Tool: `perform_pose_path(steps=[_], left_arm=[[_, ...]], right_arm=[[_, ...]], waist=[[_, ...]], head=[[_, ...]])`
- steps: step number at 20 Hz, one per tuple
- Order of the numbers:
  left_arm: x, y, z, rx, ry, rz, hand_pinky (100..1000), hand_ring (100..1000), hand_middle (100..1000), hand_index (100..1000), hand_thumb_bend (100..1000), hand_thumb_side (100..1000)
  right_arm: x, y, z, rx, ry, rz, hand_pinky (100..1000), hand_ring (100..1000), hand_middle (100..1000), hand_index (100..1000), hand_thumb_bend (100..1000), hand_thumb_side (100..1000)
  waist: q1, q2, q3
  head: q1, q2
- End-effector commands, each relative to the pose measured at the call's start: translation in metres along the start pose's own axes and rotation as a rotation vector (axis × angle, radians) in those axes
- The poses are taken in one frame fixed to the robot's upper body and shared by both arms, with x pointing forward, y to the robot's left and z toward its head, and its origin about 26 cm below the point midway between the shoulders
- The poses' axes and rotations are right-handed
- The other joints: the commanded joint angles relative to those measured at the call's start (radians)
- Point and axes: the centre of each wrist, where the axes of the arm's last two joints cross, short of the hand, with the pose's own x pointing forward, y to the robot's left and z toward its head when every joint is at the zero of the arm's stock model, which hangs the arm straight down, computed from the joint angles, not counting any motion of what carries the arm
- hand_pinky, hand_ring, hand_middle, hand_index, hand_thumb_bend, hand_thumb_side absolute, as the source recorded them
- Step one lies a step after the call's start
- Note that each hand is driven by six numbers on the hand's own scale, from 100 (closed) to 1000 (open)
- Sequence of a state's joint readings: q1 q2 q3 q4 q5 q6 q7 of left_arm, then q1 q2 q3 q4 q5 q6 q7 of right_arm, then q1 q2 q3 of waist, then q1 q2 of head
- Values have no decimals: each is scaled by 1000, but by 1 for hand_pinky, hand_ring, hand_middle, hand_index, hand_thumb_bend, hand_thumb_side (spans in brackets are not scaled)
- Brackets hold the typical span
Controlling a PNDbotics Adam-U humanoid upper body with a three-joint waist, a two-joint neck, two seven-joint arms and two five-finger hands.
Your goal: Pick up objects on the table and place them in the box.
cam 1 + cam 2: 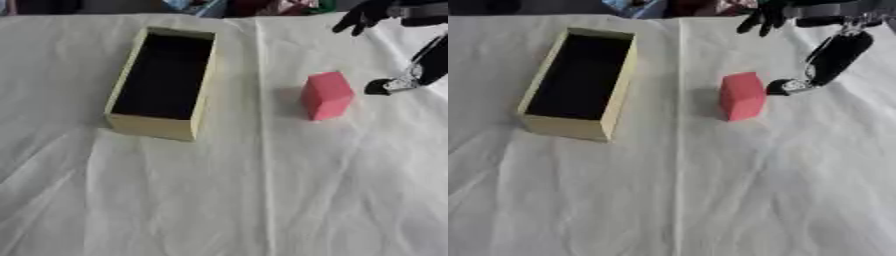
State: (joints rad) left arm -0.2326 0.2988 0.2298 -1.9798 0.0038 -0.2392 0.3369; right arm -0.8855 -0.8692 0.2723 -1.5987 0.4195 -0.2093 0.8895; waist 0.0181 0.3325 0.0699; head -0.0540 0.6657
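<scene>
Pink block [327, 95] is standing on the white cloth over the tabletop [262, 200], right of centre, well apart from the box [164, 82]. Box is sitting open w/ dark inside, nothing visible in it, long side running away from the camera. Right robot hand [820, 60] is hanging well above the table, higher than the block and to its right, thumb tip still some way off, not gripping; fingers are spread, released. Left robot hand isn't showing in either view.
</scene>
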Motion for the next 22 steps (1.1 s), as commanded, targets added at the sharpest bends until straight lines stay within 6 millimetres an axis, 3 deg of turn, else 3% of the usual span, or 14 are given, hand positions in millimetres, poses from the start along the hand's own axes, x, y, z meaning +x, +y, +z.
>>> perform_pose_path(steps=[1,11,16,22], left_arm=[[7,-1,-6,-9,-33,9,563,540,547,696,100,126],[7,-3,-5,-13,-30,21,563,540,546,696,100,129],[7,-4,-5,-15,-28,25,563,540,546,696,100,132],[7,-5,-5,-16,-26,30,563,539,546,696,100,134]], right_arm=[[-4,-4,0,5,32,22,851,849,908,963,419,361],[-15,14,-26,12,55,-25,847,858,911,963,428,361],[-19,22,-37,43,67,-39,847,866,912,967,497,286],[-24,29,-46,68,113,-37,843,867,891,942,519,287]], waist=[[-17,-32,3],[-15,-28,14],[-14,-24,19],[-15,-20,21]], head=[[-5,-9],[-10,-13],[-12,-14],[-13,-15]])
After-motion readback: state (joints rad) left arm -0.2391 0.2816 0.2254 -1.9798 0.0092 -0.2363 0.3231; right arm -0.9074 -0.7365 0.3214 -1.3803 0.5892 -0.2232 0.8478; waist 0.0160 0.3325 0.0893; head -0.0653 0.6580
